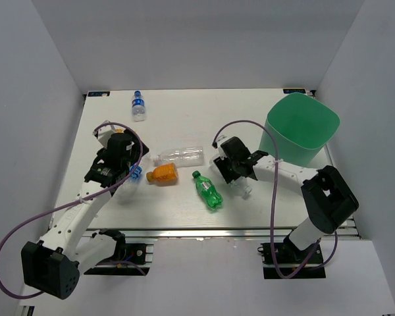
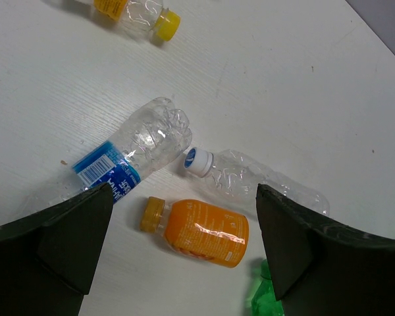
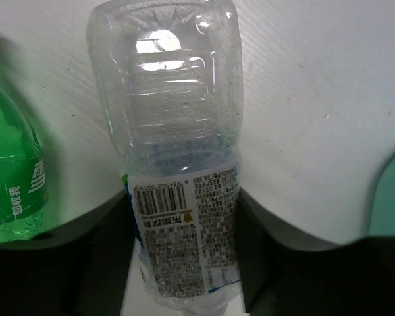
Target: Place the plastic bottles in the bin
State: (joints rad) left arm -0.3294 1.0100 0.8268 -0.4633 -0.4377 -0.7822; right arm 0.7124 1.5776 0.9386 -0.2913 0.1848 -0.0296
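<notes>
My right gripper [image 3: 184, 220] is shut on a clear bottle with a white printed label [image 3: 174, 131], its fingers pressed against both sides of the label. In the top view that gripper [image 1: 241, 178] is low over the table, left of the mint-green bin [image 1: 301, 128]. A green bottle [image 1: 207, 190] lies just to its left. My left gripper [image 2: 184, 197] hangs open above an orange bottle [image 2: 201, 230]. Beside it lie a plain clear bottle [image 2: 250, 178] and a blue-labelled bottle [image 2: 128, 158]. A bottle with an orange band and yellow cap [image 2: 135, 12] lies farther off.
Another blue-labelled bottle [image 1: 139, 106] lies near the table's far left edge. The bin stands at the far right corner, and a sliver of it [image 3: 392, 197] shows in the right wrist view. Grey walls enclose the table on three sides.
</notes>
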